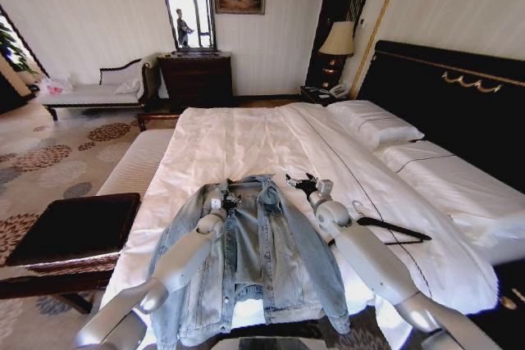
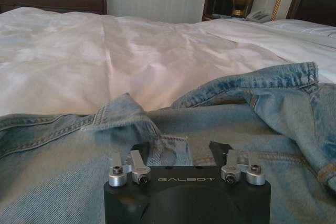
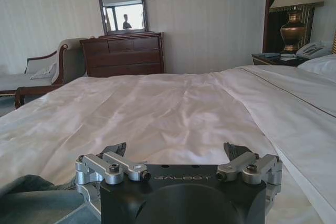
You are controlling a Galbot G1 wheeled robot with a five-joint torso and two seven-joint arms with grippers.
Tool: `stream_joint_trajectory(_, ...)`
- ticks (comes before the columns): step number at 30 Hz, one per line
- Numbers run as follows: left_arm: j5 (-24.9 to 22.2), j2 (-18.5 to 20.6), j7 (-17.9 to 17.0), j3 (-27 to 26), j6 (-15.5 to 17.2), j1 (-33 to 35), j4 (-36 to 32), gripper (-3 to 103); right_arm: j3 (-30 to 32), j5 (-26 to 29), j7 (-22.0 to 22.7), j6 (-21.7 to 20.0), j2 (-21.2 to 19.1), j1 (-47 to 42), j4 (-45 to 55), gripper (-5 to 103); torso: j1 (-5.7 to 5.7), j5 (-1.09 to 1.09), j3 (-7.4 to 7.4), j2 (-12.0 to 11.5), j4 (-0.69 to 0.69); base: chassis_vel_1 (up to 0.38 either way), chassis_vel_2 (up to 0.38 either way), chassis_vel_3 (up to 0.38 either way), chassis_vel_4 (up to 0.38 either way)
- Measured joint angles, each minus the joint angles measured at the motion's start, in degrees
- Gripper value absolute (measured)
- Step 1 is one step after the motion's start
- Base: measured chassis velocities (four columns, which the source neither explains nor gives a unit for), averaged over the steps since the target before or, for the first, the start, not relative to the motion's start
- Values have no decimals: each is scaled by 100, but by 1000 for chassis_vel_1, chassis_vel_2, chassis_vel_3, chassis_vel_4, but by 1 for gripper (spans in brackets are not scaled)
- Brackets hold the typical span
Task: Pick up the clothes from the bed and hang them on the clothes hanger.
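The left gripper (image 1: 229, 200) hangs low over the collar of the denim jacket (image 1: 271, 260), its two dark fingers spread apart with nothing between them. In the left wrist view the same gripper (image 2: 181, 148) sits just above the jacket's (image 2: 236, 124) folded collar, fingertips close to the cloth, though contact cannot be confirmed.

The right gripper (image 1: 302, 183) is beside the jacket's collar, on the headboard side, above bare white sheet. Its fingers are also wide apart and empty (the right wrist view shows that gripper (image 3: 178, 150) with both tips clear of the bedding).

The jacket lies flat and open on the bed (image 1: 238, 141), front side up, collar pointing toward the middle of the mattress and hem reaching the bed's near edge. Its sleeves run down along either side of the body.

The clothes hanger (image 1: 394, 229), thin and black, rests on the sheet near the jacket, between it and the pillows (image 1: 373, 125). It lies apart from the jacket, with the right arm crossing in front of its near end.
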Motion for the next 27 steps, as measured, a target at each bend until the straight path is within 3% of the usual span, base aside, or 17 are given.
stream_joint_trajectory(2, -9, -9, -8, 0, 0, -4, 2, 65, 5, 4, 0, 0, 0, -1, 8, 100, 0, 0, 0, 0, 0, 0, 0, 0, 0)
stream_joint_trajectory(4, -81, 11, -43, -21, 3, 7, -17, 48, 26, 13, 2, 0, 3, -22, 28, 100, 0, 0, 0, 0, 0, 0, 0, 0, 0)
stream_joint_trajectory(5, -81, 11, -43, -21, 3, 7, -17, 48, 26, 13, 2, 0, 3, -22, 28, 100, 0, 0, 0, 0, 0, 0, 0, 0, 0)
stream_joint_trajectory(7, -102, 73, -44, -49, 4, 40, -45, 38, 31, 13, 3, 0, 7, -32, 28, 100, 0, -1, 0, 0, 0, 0, 0, 0, 0)
stream_joint_trajectory(9, -114, 95, -46, -70, 7, 56, -57, 38, 32, 20, 3, 0, 13, -32, 27, 100, 0, -1, 0, 0, 1, 0, 0, 0, 0)
stream_joint_trajectory(13, -143, 178, -60, -168, 10, 111, -103, 16, 33, 40, 6, 0, 27, -32, 26, 100, 0, -1, 0, 0, 1, 0, 0, 0, 0)
stream_joint_trajectory(21, -235, 325, -99, -273, 37, 205, -302, 6, 27, 41, 16, 1, 34, -42, 53, 100, 0, -2, 0, 0, 1, 0, 0, 0, 0)
stream_joint_trajectory(27, -565, 778, -110, -311, 145, 293, -793, 6, 11, 55, 36, -16, 28, -75, 167, 100, 1, -1, 0, 0, 1, 0, 0, 0, 0)
